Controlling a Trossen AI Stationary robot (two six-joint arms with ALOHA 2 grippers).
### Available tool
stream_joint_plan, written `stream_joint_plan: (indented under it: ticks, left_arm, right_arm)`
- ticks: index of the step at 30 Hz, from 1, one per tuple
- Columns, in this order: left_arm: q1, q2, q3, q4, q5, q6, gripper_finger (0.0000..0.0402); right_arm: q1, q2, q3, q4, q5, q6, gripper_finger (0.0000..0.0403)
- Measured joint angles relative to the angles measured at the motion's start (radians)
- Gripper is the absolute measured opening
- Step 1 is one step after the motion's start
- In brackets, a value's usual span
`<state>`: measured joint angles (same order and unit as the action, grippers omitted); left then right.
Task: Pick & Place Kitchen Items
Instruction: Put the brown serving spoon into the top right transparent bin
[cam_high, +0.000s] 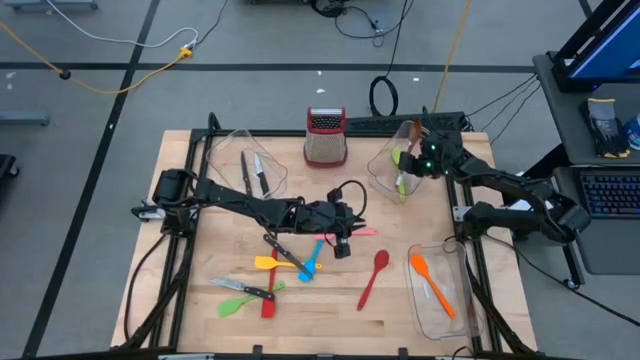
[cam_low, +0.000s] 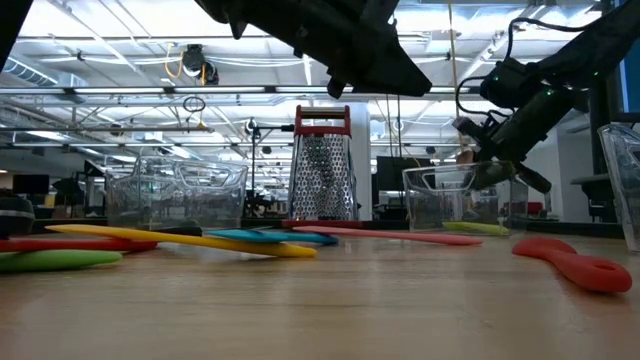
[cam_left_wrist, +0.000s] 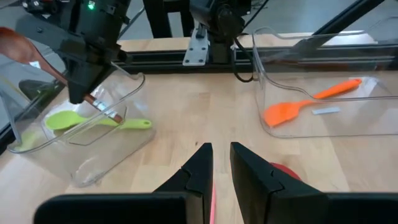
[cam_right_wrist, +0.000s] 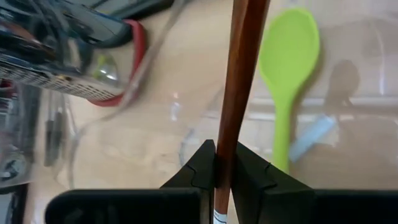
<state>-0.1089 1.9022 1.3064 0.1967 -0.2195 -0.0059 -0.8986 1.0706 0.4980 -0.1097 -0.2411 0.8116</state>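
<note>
1. High view: the table (cam_high: 200, 330) carries three clear bins. The back-right bin (cam_high: 385, 170) is the one in use; the front-right bin (cam_high: 450, 310) holds an orange spatula (cam_high: 430, 283), and the back-left bin (cam_high: 235, 150) holds knives (cam_high: 259, 172).
2. Right gripper (cam_right_wrist: 225, 163) hangs over the back-right bin, its fingers clamped tight on a brown spoon (cam_right_wrist: 239, 81) by the handle. Inside that bin a green spoon (cam_right_wrist: 287, 74) lies flat.
3. Left gripper (cam_left_wrist: 221, 163) sits at mid-table, fingers nearly closed but empty, above a thin pink spatula (cam_high: 362, 231); a sliver of pink shows between them in the left wrist view.
4. Step in hand, as judged: deposit the brown spoon in the back-right bin. Recommend lowering until the spoon's low end is below the rim, clear of the green spoon, then parting the fingers; a release from height risks a bounce out over the wall.
5. Outstanding on the table: a red spoon (cam_high: 374, 275) and a front-left cluster (cam_high: 265, 280) of spatulas, a knife and another utensil. The grater (cam_high: 325, 137) stands at the back edge, just beside the working bin; keep the arm off it.
</note>
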Motion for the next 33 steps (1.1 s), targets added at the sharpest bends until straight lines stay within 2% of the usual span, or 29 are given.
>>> stream_joint_plan:
  ticks: [10, 14, 33]
  left_arm:
    - [-0.004, 0.000, 0.000, 0.000, 0.000, -0.007, 0.0063]
    - [-0.004, -0.001, 0.000, 0.000, 0.000, -0.008, 0.0062]
    - [-0.004, -0.001, 0.000, 0.001, 0.000, -0.026, 0.0062]
  right_arm:
    - [0.000, 0.000, 0.000, -0.023, 0.000, -0.012, 0.0030]
    - [0.000, 0.000, 0.000, -0.024, -0.048, -0.012, 0.0038]
    - [0.002, 0.000, 0.000, -0.028, -0.076, 0.014, 0.0042]
